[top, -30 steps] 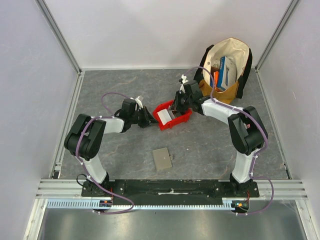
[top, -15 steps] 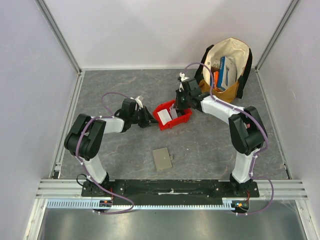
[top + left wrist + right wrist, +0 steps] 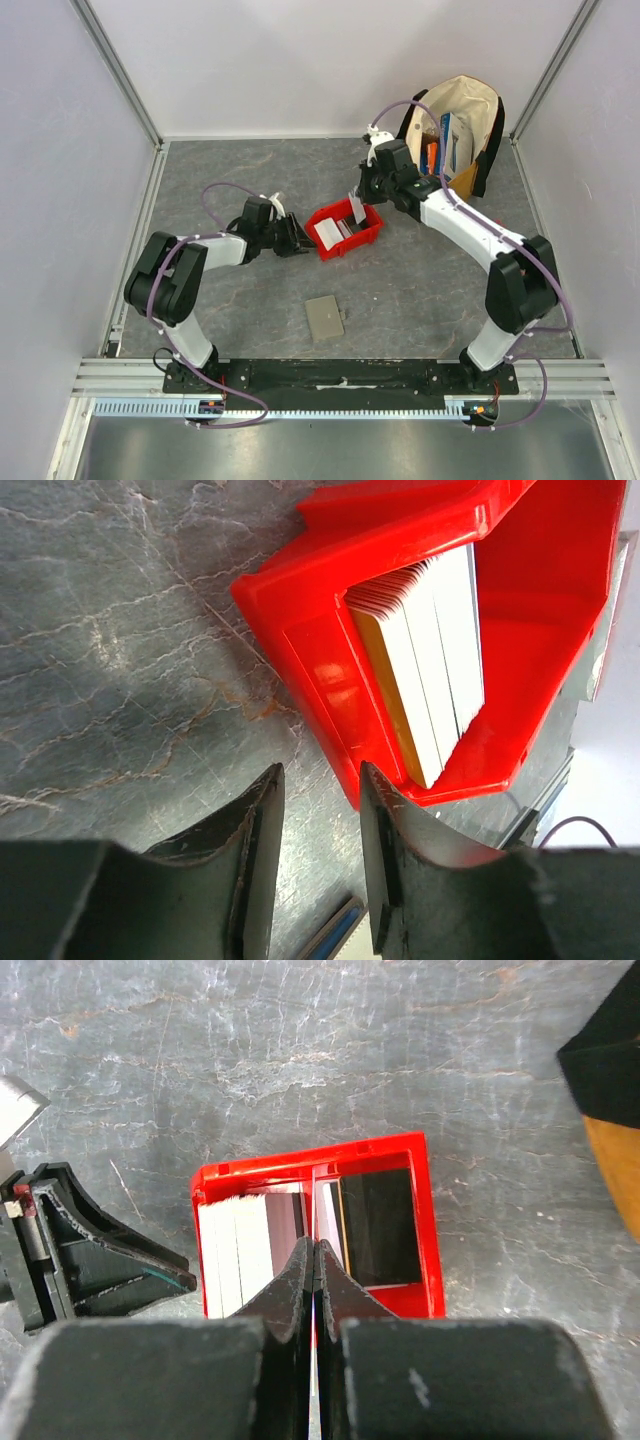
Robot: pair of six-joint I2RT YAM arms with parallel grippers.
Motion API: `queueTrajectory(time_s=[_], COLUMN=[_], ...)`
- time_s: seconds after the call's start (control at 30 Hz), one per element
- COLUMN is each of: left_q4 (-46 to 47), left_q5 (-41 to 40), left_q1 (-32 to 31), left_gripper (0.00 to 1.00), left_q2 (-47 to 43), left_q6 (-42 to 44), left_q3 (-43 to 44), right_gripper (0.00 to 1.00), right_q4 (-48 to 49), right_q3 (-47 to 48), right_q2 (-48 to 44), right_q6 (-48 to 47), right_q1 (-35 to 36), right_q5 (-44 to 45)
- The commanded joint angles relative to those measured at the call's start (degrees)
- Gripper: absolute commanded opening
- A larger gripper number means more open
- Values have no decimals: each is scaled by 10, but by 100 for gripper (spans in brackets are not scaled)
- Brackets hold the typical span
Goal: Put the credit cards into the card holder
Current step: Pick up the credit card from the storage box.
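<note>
nearest the arm bases, the card holder (image 3: 324, 318) lies flat on the grey table (image 3: 230, 180), well apart from both grippers. further out, the left gripper (image 3: 320, 780) sits low at the left side of the red bin (image 3: 366, 238). its fingers are parted to a narrow gap with nothing between them, and the bin's corner is just ahead. inside the bin a stack of credit cards (image 3: 440, 650) stands on edge, packed together. above the bin's far side the right gripper (image 3: 315, 1250) is pinched tight on a single white credit card (image 3: 356, 210), which hangs down over the bin. beyond, at the far right, an open cloth bag (image 3: 470, 100) holds upright boxes (image 3: 447, 140).
</note>
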Motion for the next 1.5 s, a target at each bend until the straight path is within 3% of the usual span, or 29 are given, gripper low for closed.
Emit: queueTrajectory(time_s=[0.0, 0.3, 0.47, 0.67, 0.87, 1.17, 1.47], left_q4=[-19, -63, -87, -112, -132, -134, -132], left_q5=[-21, -69, -85, -99, -102, -100, -97], left_q1=[0, 1, -1, 0, 0, 0, -1], left_gripper=[45, 50, 50, 50, 50, 51, 50], left_q2=[-40, -108, -167, -222, -254, -252, -244], left_q6=[33, 55, 59, 64, 64, 64, 64], left_q3=[1, -21, -48, -73, -91, -91, -86], right_gripper=[0, 0, 0, 0, 0, 1, 11], right_q4=[-47, -148, -134, -91, -47, -34, -37], right_q3=[5, -109, -197, -277, -334, -359, -368], right_q2=[-79, -209, -243, -235, -228, -213, -207], right_q6=[-25, -31, 11, 55, 69, 72, 72], right_q1=[9, 76, 114, 165, 169, 168, 168], right_q5=[34, 103, 141, 187, 188, 169, 161])
